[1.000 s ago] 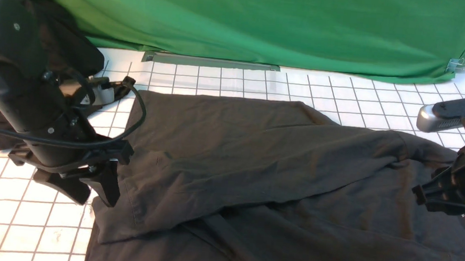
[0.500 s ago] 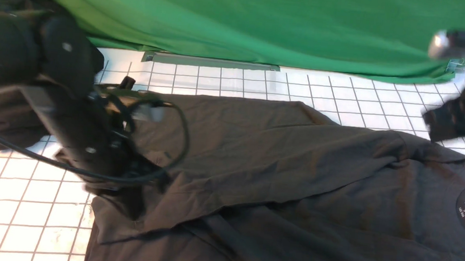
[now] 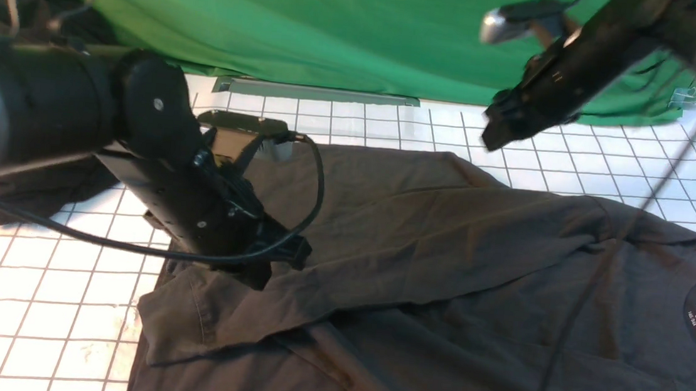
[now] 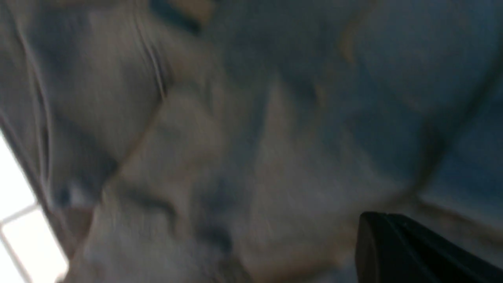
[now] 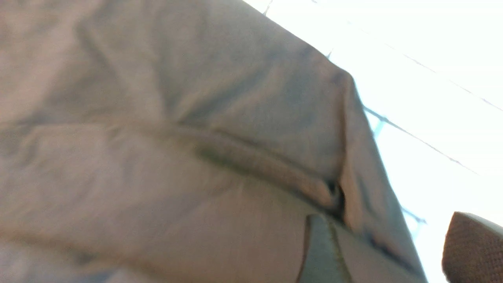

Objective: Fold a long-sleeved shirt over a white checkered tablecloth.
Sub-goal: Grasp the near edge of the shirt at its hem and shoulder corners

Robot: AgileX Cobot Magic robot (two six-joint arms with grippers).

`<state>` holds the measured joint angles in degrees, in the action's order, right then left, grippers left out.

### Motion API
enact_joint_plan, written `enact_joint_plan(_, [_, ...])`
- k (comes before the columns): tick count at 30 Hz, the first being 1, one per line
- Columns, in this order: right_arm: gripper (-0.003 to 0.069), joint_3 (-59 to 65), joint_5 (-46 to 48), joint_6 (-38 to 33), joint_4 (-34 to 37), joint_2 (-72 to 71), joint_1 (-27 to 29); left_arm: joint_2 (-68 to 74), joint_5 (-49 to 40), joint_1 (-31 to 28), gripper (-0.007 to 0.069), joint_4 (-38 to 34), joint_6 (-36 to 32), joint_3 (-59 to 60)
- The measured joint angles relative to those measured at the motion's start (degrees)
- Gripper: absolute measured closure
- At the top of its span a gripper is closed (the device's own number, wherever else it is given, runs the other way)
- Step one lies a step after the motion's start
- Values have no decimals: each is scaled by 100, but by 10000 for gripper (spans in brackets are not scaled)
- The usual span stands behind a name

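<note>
Left tool (image 3: pixel 266 267) shifted right over left hem of dark charcoal long-sleeved cotton shirt (image 3: pixel 443 260), spread centre-right; now shut above cloth, empty. Right tool (image 3: pixel 493 131) moved off collar side, swung back and left above white checkered tablecloth (image 3: pixel 28 319); gap unreadable. Likely hem fold starting.

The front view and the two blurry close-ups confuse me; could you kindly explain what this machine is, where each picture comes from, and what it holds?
This is a robot with two arms, each ending in a claw. The wide picture looks forward from between the arms; each close-up comes from a camera on one wrist. A dark long-sleeved shirt lies on a white checkered tablecloth, before a green backdrop. The left claw is shut and empty above the shirt's folded cloth. The right claw hangs in the air, holding nothing.
</note>
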<state>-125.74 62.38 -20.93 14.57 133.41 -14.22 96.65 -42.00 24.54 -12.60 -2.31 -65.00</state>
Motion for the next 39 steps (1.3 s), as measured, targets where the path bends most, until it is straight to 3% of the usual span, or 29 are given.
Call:
enact_joint_plan(12, [268,-280,39,97,-311,766,0,945,146,0,630,30,43,11])
enact_joint_plan(15, [364,-304,20,154,-405,765,0,945,160,0,630,43,43,11])
enact_joint_plan(16, [471,-315,-37,166,-419,765,0,945,164,0,630,43,43,11])
enact_joint_plan(20, [636,-315,-257,168,-459,765,0,945,164,0,630,43,43,11])
enact_joint_plan(32, [655,-315,-606,369,-645,765,17,945,164,0,629,43,43,11])
enact_joint_plan(39, [631,-357,-287,760,-561,759,74,945,164,0,629,43,43,11])
